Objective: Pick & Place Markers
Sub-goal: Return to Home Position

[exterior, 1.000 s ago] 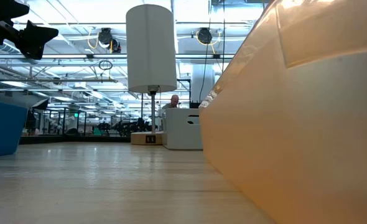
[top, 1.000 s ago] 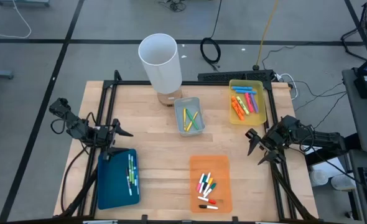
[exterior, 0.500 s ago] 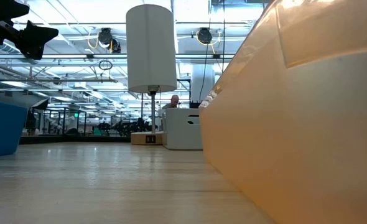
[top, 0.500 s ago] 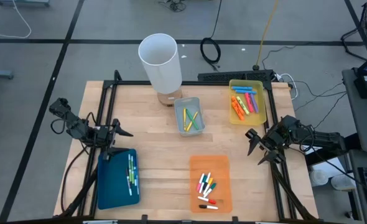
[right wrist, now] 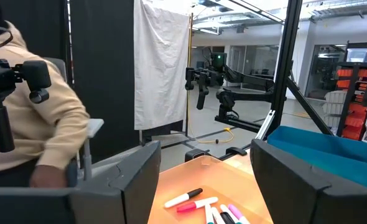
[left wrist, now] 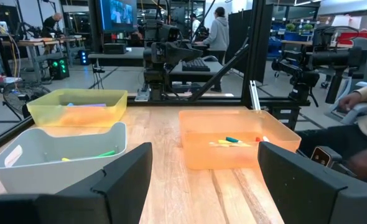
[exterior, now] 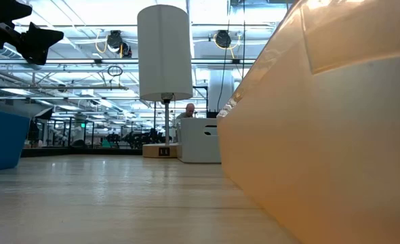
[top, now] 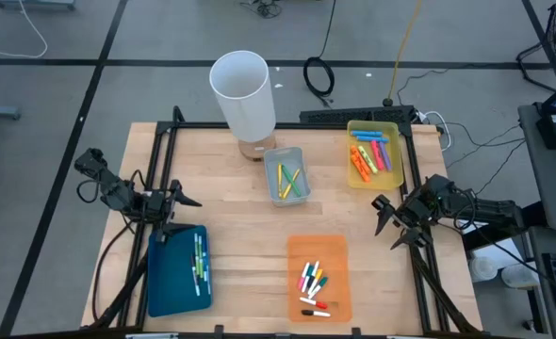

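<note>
Your left claw (top: 182, 209) hangs at the left edge of the bench (top: 231, 218), just beyond the far end of the blue tray (top: 170, 278). Its fingers are spread wide with nothing between them. Your right claw (top: 387, 231) is at the right edge of the bench, between the yellow bin (top: 377, 179) and the orange tray (top: 330, 250). It is also spread wide and empty.

None of the markers (top: 313, 285) lies loose on the wood:
- A mixed cluster with white bodies and coloured caps lies in the orange tray.
- A few green ones lie lengthwise in the blue tray.
- Yellow and green ones are crossed in the grey bin (top: 270, 193).
- Orange, pink and blue ones are in the yellow bin.

The tall white cylinder (top: 244, 89) stands at the far edge, just behind the grey bin. In the right wrist view, a person in a beige top (right wrist: 46, 124) sits beyond the bench.
</note>
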